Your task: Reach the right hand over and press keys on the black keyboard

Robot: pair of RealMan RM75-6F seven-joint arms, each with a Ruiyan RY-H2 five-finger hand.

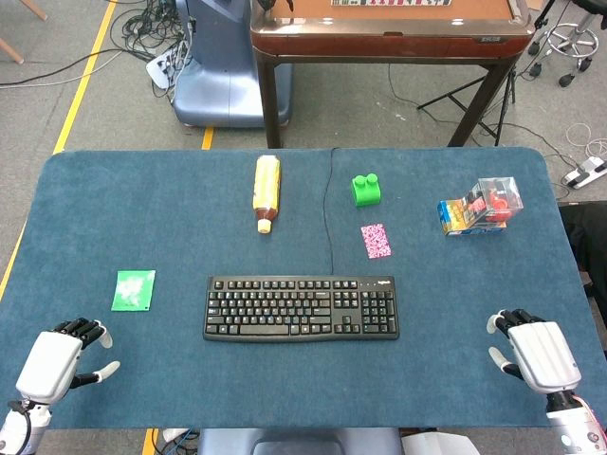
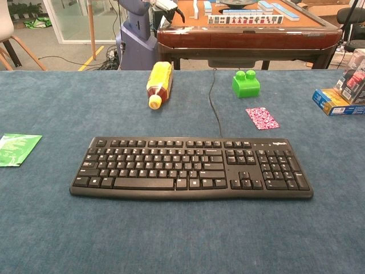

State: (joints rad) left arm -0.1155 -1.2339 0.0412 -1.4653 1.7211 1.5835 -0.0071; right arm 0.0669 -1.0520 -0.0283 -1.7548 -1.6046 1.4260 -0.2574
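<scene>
The black keyboard (image 1: 301, 308) (image 2: 191, 166) lies flat in the middle of the blue table mat, its cable running toward the far edge. My right hand (image 1: 535, 353) hovers near the front right corner of the table, well to the right of the keyboard, holding nothing, with its fingers curved but apart. My left hand (image 1: 59, 359) hovers near the front left corner, also holding nothing, fingers apart. Neither hand shows in the chest view.
A yellow bottle (image 1: 266, 191) lies on its side behind the keyboard. A green block (image 1: 366, 190) and a pink patterned card (image 1: 376, 240) are behind its right end. Small boxes (image 1: 481, 207) stand far right, a green packet (image 1: 133, 290) left. A brown table (image 1: 389, 28) stands beyond.
</scene>
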